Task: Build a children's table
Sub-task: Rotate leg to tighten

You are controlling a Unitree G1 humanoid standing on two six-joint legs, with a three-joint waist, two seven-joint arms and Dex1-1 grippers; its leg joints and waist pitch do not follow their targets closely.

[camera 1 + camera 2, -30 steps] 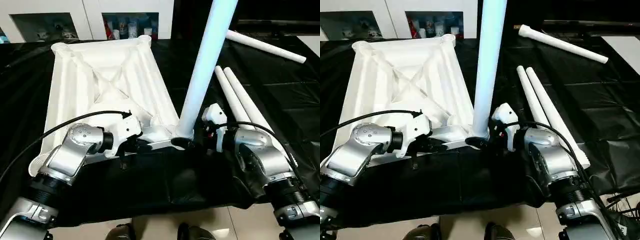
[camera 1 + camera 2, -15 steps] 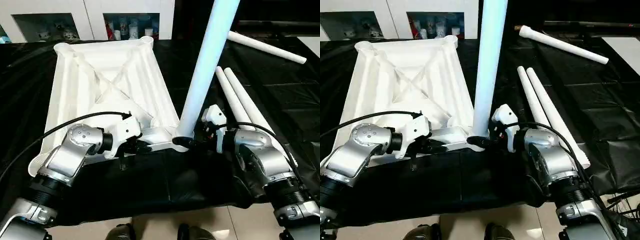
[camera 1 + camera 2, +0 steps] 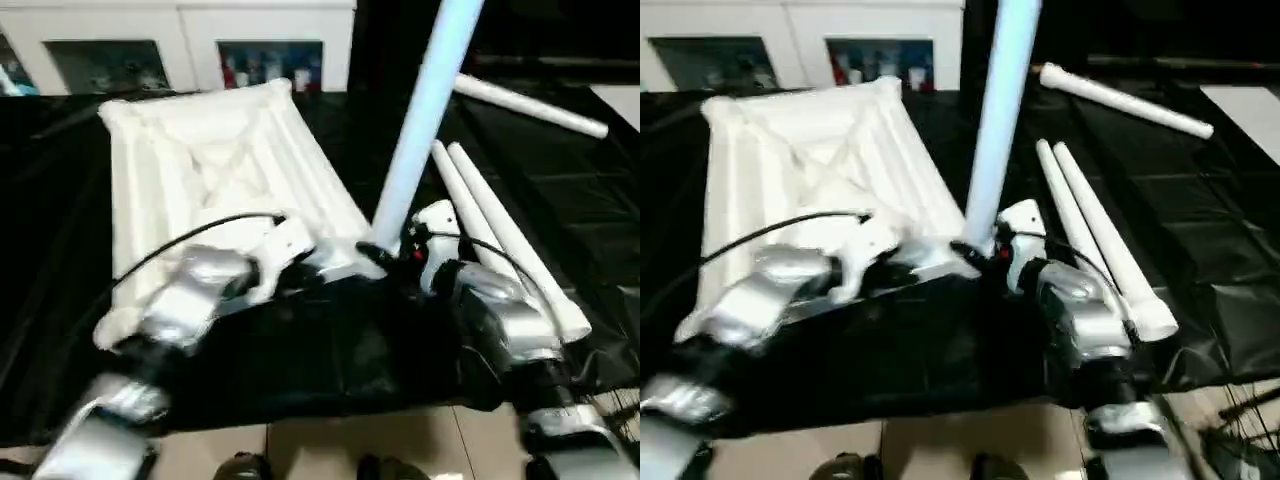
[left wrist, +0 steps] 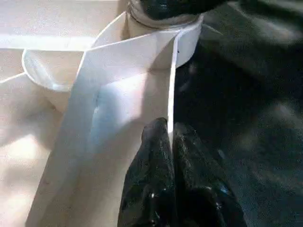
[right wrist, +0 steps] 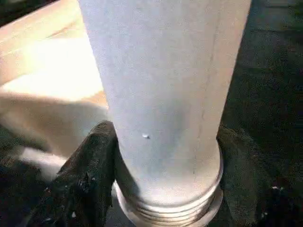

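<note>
Our left gripper (image 4: 170,142) pinches the tabletop (image 3: 215,175) rim to steady it on the black table (image 3: 560,180), while our right gripper (image 5: 161,161) clamps 1 upright leg (image 3: 415,125) at the near corner socket (image 4: 163,28).

Black-covered table (image 3: 600,200) bears tabletop (image 3: 200,160) and three legs (image 3: 500,225).
</note>
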